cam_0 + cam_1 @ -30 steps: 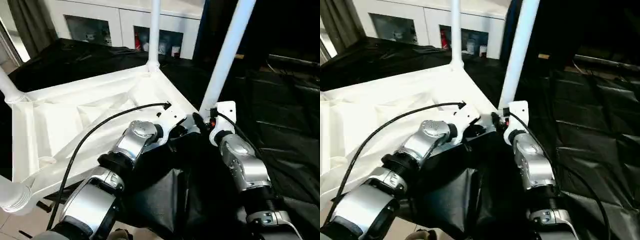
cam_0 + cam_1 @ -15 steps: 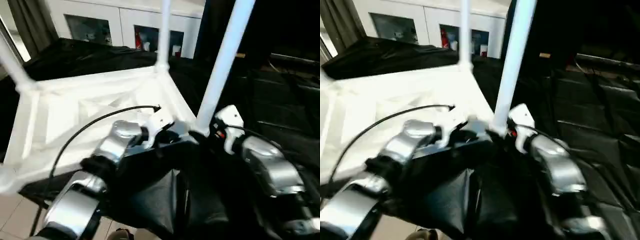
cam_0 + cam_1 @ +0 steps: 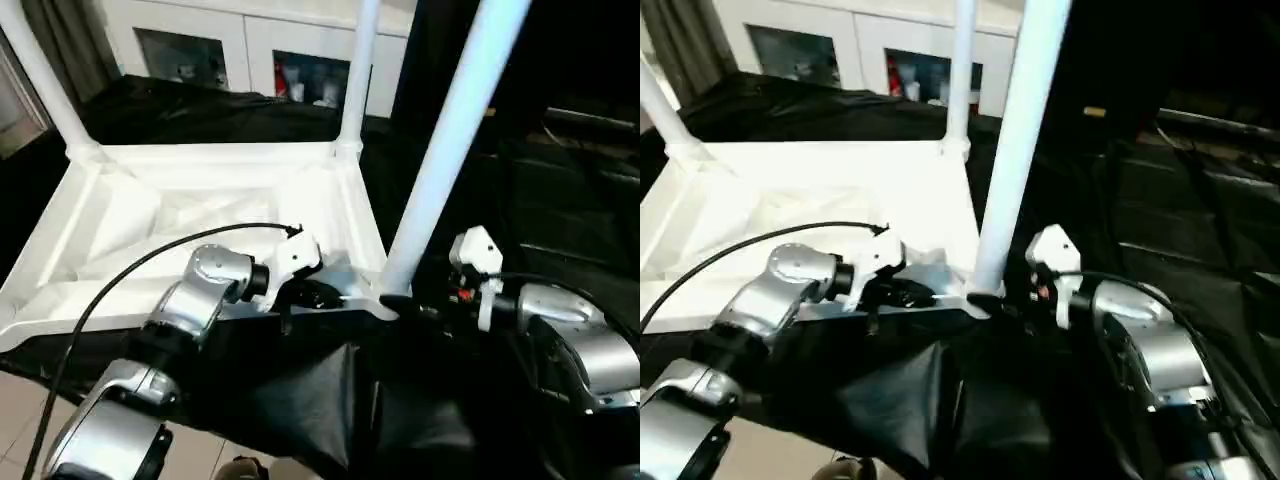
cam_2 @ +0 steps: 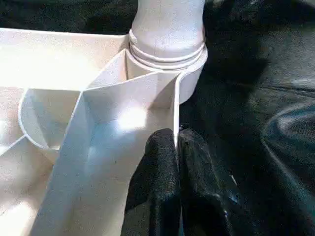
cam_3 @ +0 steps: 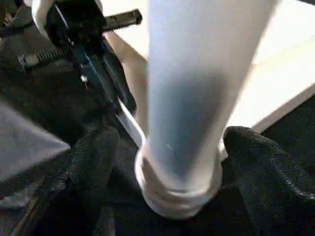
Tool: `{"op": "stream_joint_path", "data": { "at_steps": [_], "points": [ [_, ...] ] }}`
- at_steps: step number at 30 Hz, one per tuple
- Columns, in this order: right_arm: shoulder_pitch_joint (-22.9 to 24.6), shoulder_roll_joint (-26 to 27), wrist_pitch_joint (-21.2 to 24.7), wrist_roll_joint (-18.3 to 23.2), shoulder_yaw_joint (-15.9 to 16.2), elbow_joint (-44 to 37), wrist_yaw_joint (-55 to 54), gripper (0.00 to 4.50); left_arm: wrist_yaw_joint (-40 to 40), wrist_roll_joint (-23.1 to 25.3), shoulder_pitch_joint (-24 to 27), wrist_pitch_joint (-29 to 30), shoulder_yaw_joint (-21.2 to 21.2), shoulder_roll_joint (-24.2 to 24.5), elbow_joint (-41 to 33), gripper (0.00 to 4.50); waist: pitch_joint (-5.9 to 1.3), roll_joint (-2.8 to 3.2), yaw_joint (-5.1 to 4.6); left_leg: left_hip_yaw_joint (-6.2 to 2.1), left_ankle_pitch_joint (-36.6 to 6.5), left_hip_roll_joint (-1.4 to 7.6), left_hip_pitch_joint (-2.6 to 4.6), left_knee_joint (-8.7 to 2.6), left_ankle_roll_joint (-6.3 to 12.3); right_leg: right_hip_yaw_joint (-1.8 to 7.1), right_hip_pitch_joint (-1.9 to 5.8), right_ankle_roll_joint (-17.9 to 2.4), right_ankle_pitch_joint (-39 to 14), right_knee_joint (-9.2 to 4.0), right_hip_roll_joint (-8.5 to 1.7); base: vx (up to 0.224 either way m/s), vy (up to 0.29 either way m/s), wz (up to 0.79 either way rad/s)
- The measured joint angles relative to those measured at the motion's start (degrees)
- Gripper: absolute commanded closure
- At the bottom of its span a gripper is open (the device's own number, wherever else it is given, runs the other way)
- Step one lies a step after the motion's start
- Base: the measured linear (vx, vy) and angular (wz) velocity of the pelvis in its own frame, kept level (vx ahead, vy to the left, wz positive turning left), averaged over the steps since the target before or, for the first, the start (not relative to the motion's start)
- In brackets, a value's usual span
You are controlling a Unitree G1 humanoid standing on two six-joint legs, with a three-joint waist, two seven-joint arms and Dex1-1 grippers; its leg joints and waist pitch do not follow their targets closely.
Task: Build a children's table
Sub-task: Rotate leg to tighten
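Note:
The children's table lies upside down, its white ribbed tabletop [image 3: 200, 205] on black cloth. Three white legs stand up from its corner sockets: far left [image 3: 45, 80], far right [image 3: 358, 70] and near right [image 3: 450, 140]. My left gripper [image 4: 176, 135] is shut on the tabletop's thin rim wall, right beside the near right socket [image 4: 167, 73]. It also shows at the near edge of the tabletop [image 3: 318, 293]. My right gripper [image 5: 179, 147] is open around the base of the near right leg [image 5: 197, 73]. One finger [image 5: 93, 162] is on each side, with a small gap at the left one.
A white cabinet with glass doors [image 3: 240, 40] stands behind the work. Creased black cloth [image 3: 560, 200] covers the surface to the right and front. Light floor tiles [image 3: 20, 400] show below the cloth's left edge. A black cable [image 3: 120, 290] arcs over my left forearm.
The tabletop has swung round and now lies squarer to me and flatter. Its near right corner and both grippers have shifted. My right forearm has moved out to the right.

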Motion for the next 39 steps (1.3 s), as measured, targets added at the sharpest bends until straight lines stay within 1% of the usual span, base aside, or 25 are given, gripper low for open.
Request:
{"op": "stream_joint_path", "data": {
  "at_steps": [4, 7, 8, 13, 14, 17, 28, 31, 33, 36, 39],
  "points": [
    [-0.27, -0.01, -0.14, -0.37, 0.59, 0.26, 0.14, 1.45, -0.06, -0.11, 0.20, 0.60, 0.00, 0.12, -0.54, 4.50, 0.00, -0.01, -0.06, 0.01, 0.00, 0.01, 0.00, 0.01, 0.00, 0.00, 0.00, 0.00, 0.00, 0.00, 0.00, 0.000, 0.000, 0.00],
    [-0.62, 0.01, -0.37, -0.89, 0.95, 0.63, -0.21, 1.57, -0.43, -0.22, 0.25, 0.72, 0.00, 0.22, -0.59, 4.50, 0.00, 0.00, -0.04, 0.02, 0.00, 0.01, 0.00, 0.01, 0.00, 0.00, 0.00, 0.00, 0.00, 0.00, 0.00, 0.000, 0.000, 0.00],
    [-0.86, 0.03, -0.37, -1.33, 1.19, 0.67, -0.35, 1.84, -0.45, -0.26, 0.25, 0.77, 0.00, 0.22, -0.61, 4.50, 0.00, 0.00, -0.04, 0.03, 0.00, 0.01, 0.00, 0.01, 0.00, 0.00, 0.00, 0.00, 0.00, 0.00, 0.00, 0.000, 0.000, 0.00],
    [-1.78, 0.80, -0.96, -1.91, 1.39, 2.12, -0.75, 2.03, -0.49, -0.35, 0.59, 1.41, -0.09, 0.32, -1.70, 4.50, 0.00, 0.00, -0.03, 0.05, 0.00, 0.01, -0.01, 0.01, 0.00, 0.00, -0.01, 0.00, -0.01, 0.00, 0.00, 0.000, 0.000, 0.00],
    [-1.77, 1.13, -0.99, -2.08, 1.44, 2.44, -0.83, 2.20, -0.60, -0.36, 0.63, 1.57, -0.12, 0.32, -1.83, 4.50, 0.00, 0.00, -0.03, 0.06, 0.00, 0.02, -0.01, 0.02, 0.00, 0.00, -0.01, 0.00, -0.01, 0.00, 0.00, 0.000, 0.000, 0.00],
    [-1.77, 1.35, -1.25, -2.11, 1.48, 2.51, -0.90, 2.45, -0.82, -0.41, 0.74, 1.89, -0.13, 0.47, -2.16, 4.50, 0.01, -0.01, -0.03, 0.09, 0.00, 0.02, -0.01, 0.03, 0.00, 0.02, -0.02, 0.00, -0.01, 0.00, 0.00, 0.000, 0.000, 0.00],
    [-1.77, 1.86, -1.62, -2.20, 1.54, 2.83, -0.94, 2.57, -0.71, -0.46, 1.20, 2.40, -0.06, 0.73, -2.86, 4.50, 0.01, -0.02, -0.06, 0.16, 0.00, 0.05, 0.00, 0.07, 0.01, 0.03, -0.02, -0.01, -0.01, 0.01, 0.00, 0.000, 0.000, 0.00],
    [-1.96, 5.16, -1.99, -4.11, 0.96, 4.28, -7.18, 2.57, 4.16, 0.58, 0.84, 2.36, 0.38, -0.31, -1.93, 4.50, -0.09, -0.18, -0.41, 0.17, 0.00, 0.07, 0.04, 0.13, 0.01, 0.04, 0.00, -0.03, 0.01, 0.07, 0.01, 0.000, 0.000, 0.00],
    [-2.44, 8.71, -2.25, -5.38, 0.01, 6.02, -13.86, 2.57, 8.71, 1.81, -0.42, 2.56, 0.65, -2.30, 0.05, 4.50, -0.15, -0.30, -0.69, 0.20, 0.00, 0.07, 0.09, 0.22, 0.01, 0.09, 0.03, -0.10, 0.05, 0.08, 0.00, 0.000, 0.000, 0.00],
    [-3.91, 13.37, -2.04, -7.10, -1.91, 8.71, -23.39, 2.57, 15.32, 3.13, -2.31, 3.60, 0.82, -5.22, 2.72, 4.50, -0.17, -0.43, -0.88, 0.25, 0.00, 0.06, 0.14, 0.27, 0.01, 0.17, 0.03, -0.09, 0.07, 0.09, 0.00, 0.000, 0.000, 0.00],
    [-5.78, 19.58, -1.05, -8.85, -3.97, 10.82, -34.74, 2.57, 21.80, 4.23, -4.11, 5.41, 1.55, -8.37, 5.17, 4.50, -0.16, -0.45, -0.99, 0.28, 0.00, 0.05, 0.18, 0.28, 0.00, 0.23, -0.01, 0.07, -0.01, 0.09, 0.01, 0.000, 0.000, 0.00]
  ]
}}
